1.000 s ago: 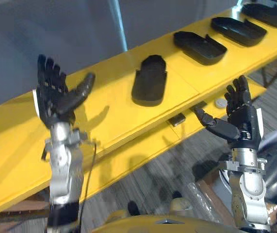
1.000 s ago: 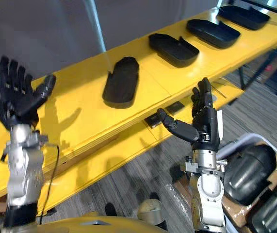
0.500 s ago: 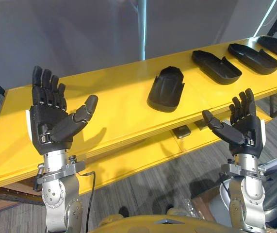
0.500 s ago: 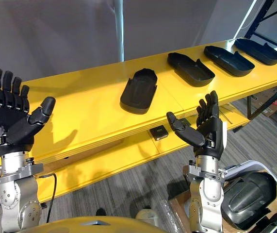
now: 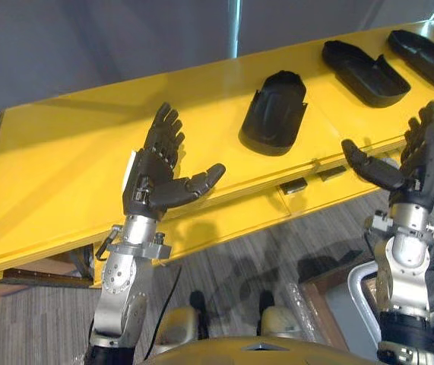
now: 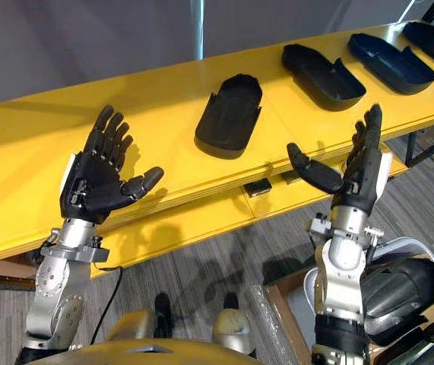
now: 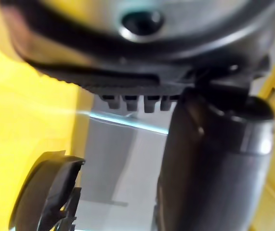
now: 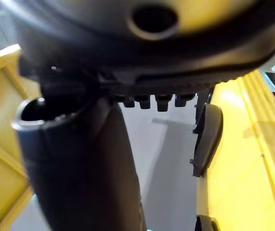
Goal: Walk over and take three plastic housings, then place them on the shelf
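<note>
Left eye view: the long yellow worktop (image 5: 64, 167) runs across in front of me, with a lower yellow ledge (image 6: 194, 217) under its near edge. Black plastic housings lie on top in a row, well apart, probably so each can be lifted singly. The nearest housing (image 5: 275, 112) sits between my two arms but farther back, the second housing (image 5: 365, 72) and third housing (image 5: 422, 57) off toward my right. None is picked yet. The left hand (image 5: 152, 179) is raised over the worktop's near edge, fingers straight, thumb spread, empty. The right hand (image 6: 361, 171) is up short of the edge, spread wide too, palm facing inward. I judge both are staged for a reach to the nearest housing. A small dark block (image 6: 258, 187) sits on the ledge.
</note>
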Controlling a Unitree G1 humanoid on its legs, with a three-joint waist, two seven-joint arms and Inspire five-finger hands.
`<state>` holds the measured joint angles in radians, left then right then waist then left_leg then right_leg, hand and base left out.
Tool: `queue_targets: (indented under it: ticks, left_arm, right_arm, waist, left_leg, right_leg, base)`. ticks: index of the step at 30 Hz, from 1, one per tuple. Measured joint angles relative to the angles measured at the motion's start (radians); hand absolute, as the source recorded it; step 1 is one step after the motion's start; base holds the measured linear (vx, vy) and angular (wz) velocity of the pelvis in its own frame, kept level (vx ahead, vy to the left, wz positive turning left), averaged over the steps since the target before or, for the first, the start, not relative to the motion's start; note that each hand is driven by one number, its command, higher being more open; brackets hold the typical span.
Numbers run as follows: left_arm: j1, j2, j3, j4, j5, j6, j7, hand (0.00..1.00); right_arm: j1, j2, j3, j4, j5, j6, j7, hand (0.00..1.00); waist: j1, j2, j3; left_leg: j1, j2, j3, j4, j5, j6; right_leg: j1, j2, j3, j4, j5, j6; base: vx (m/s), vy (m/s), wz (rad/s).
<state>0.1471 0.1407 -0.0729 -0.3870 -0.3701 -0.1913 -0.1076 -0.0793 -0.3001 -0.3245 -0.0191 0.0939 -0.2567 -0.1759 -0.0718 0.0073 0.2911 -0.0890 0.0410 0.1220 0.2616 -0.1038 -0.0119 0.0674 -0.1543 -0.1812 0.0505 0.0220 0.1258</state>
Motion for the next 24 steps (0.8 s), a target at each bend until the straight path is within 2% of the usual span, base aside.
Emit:
queue_targets:
  ticks: [4,9,13,15,18,20,24]
  left_arm:
    - [-0.004,0.025,-0.008,0.004,-0.008,0.0,-0.004,1.0]
    - [-0.007,0.05,-0.011,0.005,-0.02,-0.001,-0.043,1.0]
    - [-0.007,0.069,-0.011,0.005,-0.021,-0.004,-0.07,1.0]
    - [-0.007,0.074,-0.011,0.005,-0.022,-0.006,-0.073,1.0]
    - [-0.027,0.079,-0.037,0.007,-0.022,-0.006,-0.077,1.0]
    - [-0.031,0.105,-0.073,0.016,-0.021,-0.006,-0.078,1.0]
    - [-0.031,0.155,-0.11,0.067,-0.021,-0.006,-0.072,1.0]
  right_arm:
    - [-0.066,-0.049,0.008,0.056,0.048,0.035,0.054,1.0]
    - [-0.195,-0.129,0.041,0.219,0.169,0.146,0.148,1.0]
    - [-0.283,-0.18,0.042,0.383,0.255,0.231,0.172,1.0]
    - [-0.315,-0.188,0.038,0.407,0.289,0.231,0.174,1.0]
    - [-0.387,-0.252,0.042,0.494,0.294,0.248,0.182,1.0]
    - [-0.424,-0.285,0.045,0.533,0.306,0.248,0.191,1.0]
    - [-0.487,-0.294,0.07,0.595,0.308,0.241,0.216,1.0]
  waist:
    - [0.018,0.005,0.01]
    - [0.041,0.019,0.037]
    - [0.048,0.031,0.054]
    - [0.049,0.031,0.057]
    - [0.058,0.043,0.08]
    - [0.067,0.05,0.09]
    - [0.071,0.048,0.092]
  left_leg:
    - [-0.029,0.004,-0.015,0.047,-0.027,-0.001]
    - [-0.043,0.002,-0.032,0.075,-0.032,0.001]
    - [-0.059,0.0,-0.054,0.087,-0.028,-0.002]
    - [-0.069,0.001,-0.059,0.088,-0.022,-0.004]
    - [-0.077,0.001,-0.066,0.097,-0.019,-0.004]
    - [-0.079,0.0,-0.066,0.095,-0.014,-0.001]
    - [-0.08,-0.001,-0.071,0.08,-0.001,-0.003]
  right_leg:
    - [0.0,0.003,-0.008,0.005,0.0,0.0]
    - [-0.001,0.001,-0.011,0.026,-0.004,-0.005]
    - [-0.01,0.0,-0.033,0.052,-0.018,-0.015]
    - [-0.022,0.0,-0.035,0.061,-0.021,-0.017]
    - [-0.025,0.002,-0.039,0.072,-0.024,-0.022]
    - [-0.03,0.002,-0.039,0.076,-0.025,-0.023]
    - [-0.039,0.002,-0.046,0.089,-0.03,-0.03]
  base:
    - [-0.02,0.026,0.1]
    - [-0.04,0.029,0.09]
    - [-0.06,-0.002,0.16]
    - [-0.05,-0.007,0.09]
    - [-0.05,0.002,0.05]
    - [-0.06,0.006,0.02]
    - [-0.03,-0.01,0.05]
